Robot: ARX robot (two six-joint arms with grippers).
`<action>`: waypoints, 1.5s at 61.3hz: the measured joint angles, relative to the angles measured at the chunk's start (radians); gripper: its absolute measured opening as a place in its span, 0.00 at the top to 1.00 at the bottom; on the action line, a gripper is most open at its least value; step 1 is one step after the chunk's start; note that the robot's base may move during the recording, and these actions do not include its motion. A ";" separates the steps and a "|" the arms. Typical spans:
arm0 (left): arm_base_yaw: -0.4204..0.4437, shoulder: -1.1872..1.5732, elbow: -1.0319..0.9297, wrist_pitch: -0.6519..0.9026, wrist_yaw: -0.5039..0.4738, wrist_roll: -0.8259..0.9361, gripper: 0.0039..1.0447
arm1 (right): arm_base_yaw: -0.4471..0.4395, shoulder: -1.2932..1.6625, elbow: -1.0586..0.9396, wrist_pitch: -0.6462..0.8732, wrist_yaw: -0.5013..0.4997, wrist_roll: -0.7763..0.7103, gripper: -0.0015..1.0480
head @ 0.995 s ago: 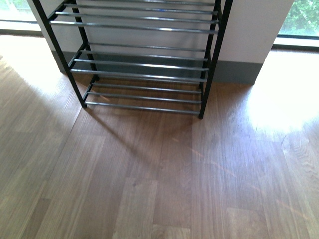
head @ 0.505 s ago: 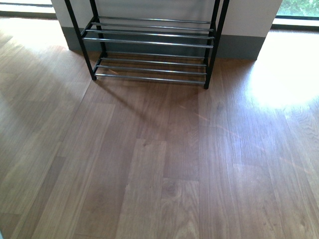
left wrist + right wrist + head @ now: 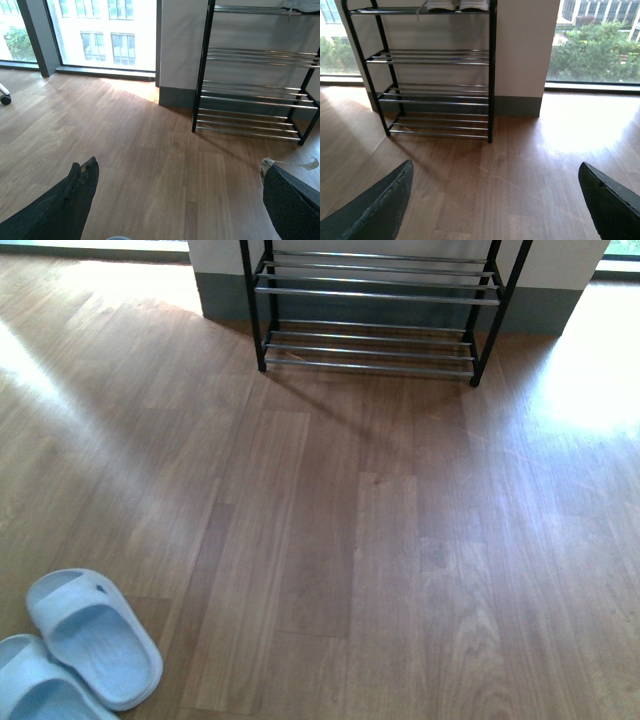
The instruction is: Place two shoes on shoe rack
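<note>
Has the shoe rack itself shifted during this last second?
No. The shoe rack stands against the same grey skirting as before; both slid up the front view together, so the camera drew back, not the rack.

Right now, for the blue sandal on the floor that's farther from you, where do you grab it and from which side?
Probably from straight above, with the left fingers across the sandal on its two long side walls. It lies flat, sole down, so those sides are the free edges. Grip toward its far end, which is clear of the second sandal beside it.
</note>
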State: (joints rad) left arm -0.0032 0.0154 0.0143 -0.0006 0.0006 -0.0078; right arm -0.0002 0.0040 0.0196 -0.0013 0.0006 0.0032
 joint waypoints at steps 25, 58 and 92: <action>0.000 0.000 0.000 0.000 -0.001 0.000 0.09 | 0.000 0.000 0.000 0.000 -0.001 0.000 0.09; 0.000 0.000 0.000 0.000 -0.003 0.000 0.09 | 0.000 -0.002 0.000 0.000 -0.005 0.000 0.09; 0.000 0.000 0.000 0.000 0.000 0.000 0.09 | 0.000 -0.001 0.000 0.000 -0.001 0.000 0.09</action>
State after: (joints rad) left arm -0.0029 0.0154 0.0143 -0.0006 0.0006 -0.0078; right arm -0.0006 0.0029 0.0200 -0.0013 -0.0002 0.0032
